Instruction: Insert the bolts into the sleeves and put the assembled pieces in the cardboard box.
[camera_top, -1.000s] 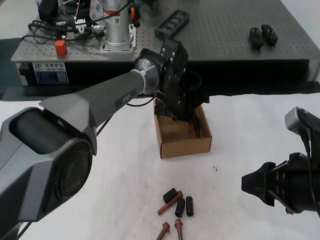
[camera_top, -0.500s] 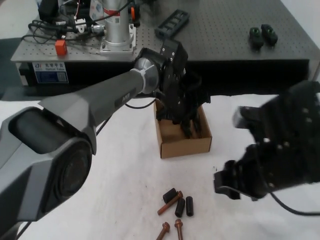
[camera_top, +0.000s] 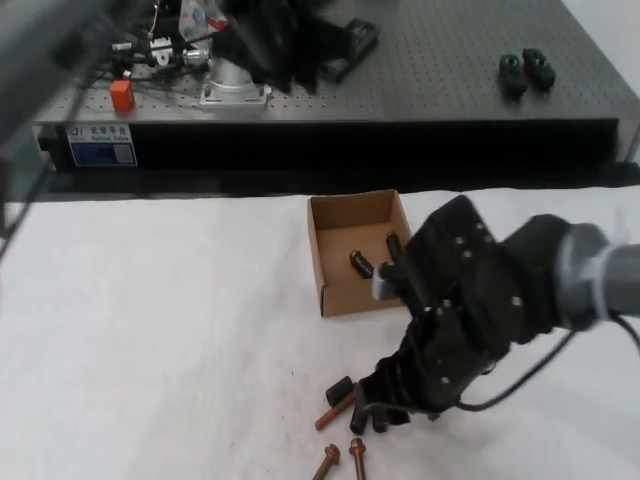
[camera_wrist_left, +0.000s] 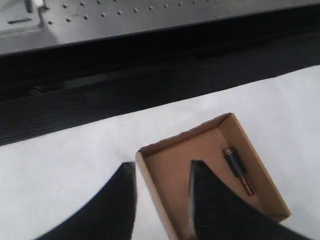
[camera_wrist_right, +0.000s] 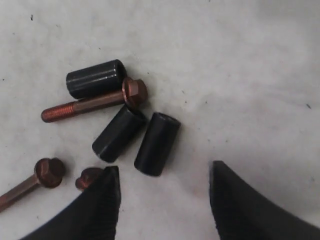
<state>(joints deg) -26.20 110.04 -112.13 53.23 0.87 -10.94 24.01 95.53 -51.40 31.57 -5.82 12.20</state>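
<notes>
Right gripper gapes over sleeves; assembled piece lies in cardboard box

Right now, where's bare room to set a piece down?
Free: white cloth left of the brown cardboard box, back to the black bench front. Crowded: on the box's near side, copper bolts and black cylindrical sleeves cluster beneath the open right gripper.
</notes>
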